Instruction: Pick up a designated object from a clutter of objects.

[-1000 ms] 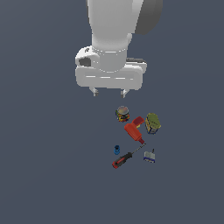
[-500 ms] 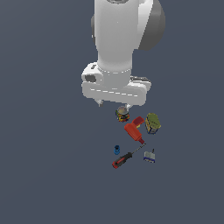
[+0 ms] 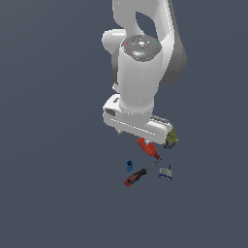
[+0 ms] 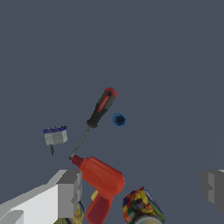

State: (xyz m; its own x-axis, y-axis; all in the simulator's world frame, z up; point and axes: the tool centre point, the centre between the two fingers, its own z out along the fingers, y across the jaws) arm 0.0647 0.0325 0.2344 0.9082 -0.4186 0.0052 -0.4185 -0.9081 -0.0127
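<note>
The screwdriver [image 4: 100,109], the designated object, has a red-and-black handle and a thin dark shaft. It lies flat at the near edge of the clutter [image 3: 137,176]. My gripper [image 4: 141,188] is open, its two grey fingers [image 4: 69,192] spread wide with nothing held. It hovers above the red drill-like tool [image 4: 101,183] and the multicoloured can [image 4: 141,204], a short way from the screwdriver. In the exterior view the white hand [image 3: 138,127] hides the fingers and the multicoloured can.
A tiny blue cylinder [image 4: 119,119] sits close beside the screwdriver's handle. A small blue-grey piece [image 4: 55,135] lies on the shaft's other side. The olive-yellow can [image 3: 170,139] peeks out past the hand at the exterior view's right. The red tool [image 3: 148,148] nearly touches the shaft tip.
The arm has come down and shifted toward the clutter; its hand now hangs just above the red tool and covers the multicoloured can. The objects have not moved.
</note>
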